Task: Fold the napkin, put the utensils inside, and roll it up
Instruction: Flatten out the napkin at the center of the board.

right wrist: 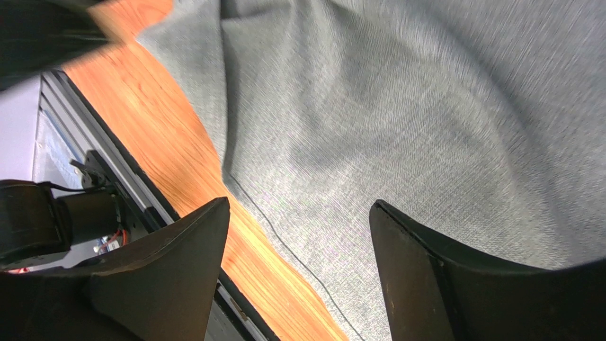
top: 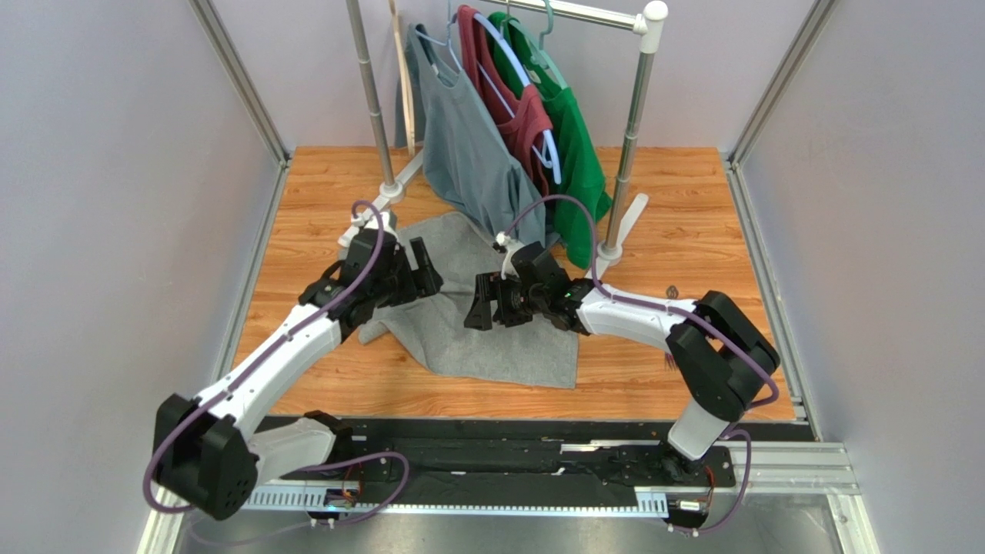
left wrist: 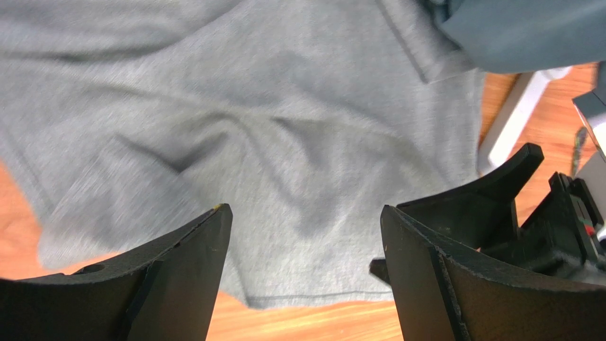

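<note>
The grey napkin (top: 497,341) lies rumpled on the wooden table, its far part under the hanging shirts. My left gripper (top: 423,272) hovers open over the napkin's left part. In the left wrist view the cloth (left wrist: 284,135) and its near hem show between the spread fingers (left wrist: 192,263), with nothing gripped. My right gripper (top: 484,307) stands open over the napkin's middle, facing the left one. The right wrist view has the napkin (right wrist: 412,121) and its hemmed edge between the wide jaws. A small dark thing (top: 673,292) on the wood is too small to tell as utensils.
A clothes rack (top: 630,127) stands at the back with a grey shirt (top: 463,139), a maroon one (top: 520,110) and a green one (top: 572,127) on hangers. Its white feet (top: 619,237) rest beside the napkin. Metal frames edge both sides, and a black rail (top: 520,456) runs along the front.
</note>
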Robot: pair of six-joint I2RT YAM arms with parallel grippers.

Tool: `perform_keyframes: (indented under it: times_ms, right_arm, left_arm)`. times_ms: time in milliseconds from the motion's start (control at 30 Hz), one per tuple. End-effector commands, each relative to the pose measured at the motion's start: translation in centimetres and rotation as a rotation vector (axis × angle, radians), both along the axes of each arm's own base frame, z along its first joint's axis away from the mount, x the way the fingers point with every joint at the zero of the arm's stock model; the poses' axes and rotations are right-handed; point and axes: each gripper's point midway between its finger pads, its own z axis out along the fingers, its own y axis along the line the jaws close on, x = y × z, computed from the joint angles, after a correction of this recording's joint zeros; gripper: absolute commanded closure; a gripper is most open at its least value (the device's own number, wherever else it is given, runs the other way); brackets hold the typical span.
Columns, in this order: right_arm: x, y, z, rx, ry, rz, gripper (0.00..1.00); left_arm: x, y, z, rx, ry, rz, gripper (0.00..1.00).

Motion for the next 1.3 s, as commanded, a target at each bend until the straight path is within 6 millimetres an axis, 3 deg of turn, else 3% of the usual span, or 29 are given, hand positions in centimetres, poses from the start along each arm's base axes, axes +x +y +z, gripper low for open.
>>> perform_keyframes:
  times_ms: [0,100,133,267,433,567,667,800,1100,1267]
  right_arm:
    - [-0.7,0.3,-1.3,0.021,0.053,0.011,0.25]
    - [-1.4,-0.7,-2.7,-0.016,0.087,0.003,0.25]
    - [-1.5,-1.0,-2.9,-0.026,0.083,-0.008,0.25]
    - [-2.9,-3.4,-5.8,-0.118,0.137,-0.033,0.25]
    - [-2.6,-6.0,-7.8,-0.195,0.166,-0.09,0.25]
    - [-2.0,-8.3,-8.2,-0.26,0.163,-0.12,0.25]
    - [-1.5,-9.1,-8.0,-0.276,0.156,-0.134,0.25]
    - [-0.9,-9.4,-7.4,-0.277,0.139,-0.136,0.25]
    - [-1.4,-8.9,-7.6,-0.253,0.16,-0.116,0.25]
    - [-1.5,-8.7,-7.5,-0.238,0.167,-0.114,0.25]
  left_arm:
    - [-3.0,2.7,-3.1,0.081,0.117,0.086,0.14]
    - [-3.8,3.9,-3.2,0.102,0.121,0.127,0.14]
    - [-3.9,4.0,-2.4,0.087,0.09,0.136,0.13]
    - [-4.2,4.8,-2.0,0.096,0.073,0.162,0.13]
    - [-4.0,4.7,-2.2,0.13,0.102,0.144,0.12]
    - [-3.4,4.7,-1.5,0.13,0.077,0.145,0.12]
    - [-3.2,4.7,-2.1,0.149,0.091,0.141,0.12]
    - [-3.4,5.2,-4.6,0.208,0.165,0.153,0.16]
    - [-4.2,7.1,-6.9,0.285,0.21,0.235,0.37]
    - [-4.8,7.2,-9.1,0.273,0.246,0.26,0.39]
